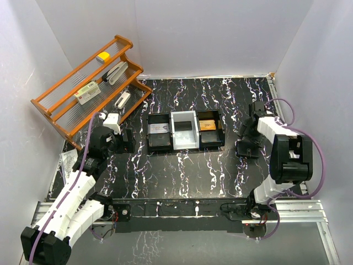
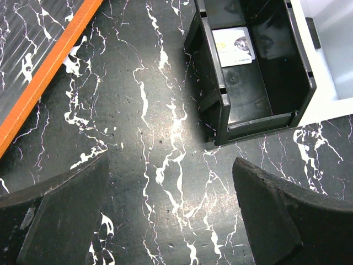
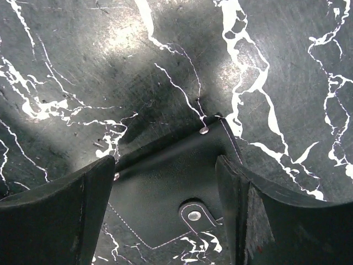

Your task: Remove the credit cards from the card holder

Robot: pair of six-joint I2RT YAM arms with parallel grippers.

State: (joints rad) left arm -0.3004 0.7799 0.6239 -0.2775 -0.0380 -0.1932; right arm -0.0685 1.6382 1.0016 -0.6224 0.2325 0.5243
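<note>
Right of the three-compartment tray (image 1: 185, 148), and slightly nearer the arm bases than it, the right gripper (image 3: 165, 160) stands low over the tabletop (image 1: 182, 176) with its jaws apart. The card holder (image 3: 165, 204) lies flat between them, black outside up, stitched edge and snap tab showing. It appears closed. Whether the fingers (image 3: 60, 215) touch it cannot be told. One corner of the holder points away from the wrist, so its edges run skew to the line between the fingers. Its long axis cannot be fixed. The holder sits directly under the right gripper, which is plainly the nearer. The left gripper (image 2: 171, 165) hangs on the far side of the tray from the holder, just left of the tray, jaws wide apart over bare tabletop and holding nothing. In the tray's left compartment lies a white card (image 2: 233, 46), and its right compartment holds an orange-brown item (image 1: 208, 125). Farthest, beyond the tray's left end, stands an orange rack (image 1: 126, 45).
</note>
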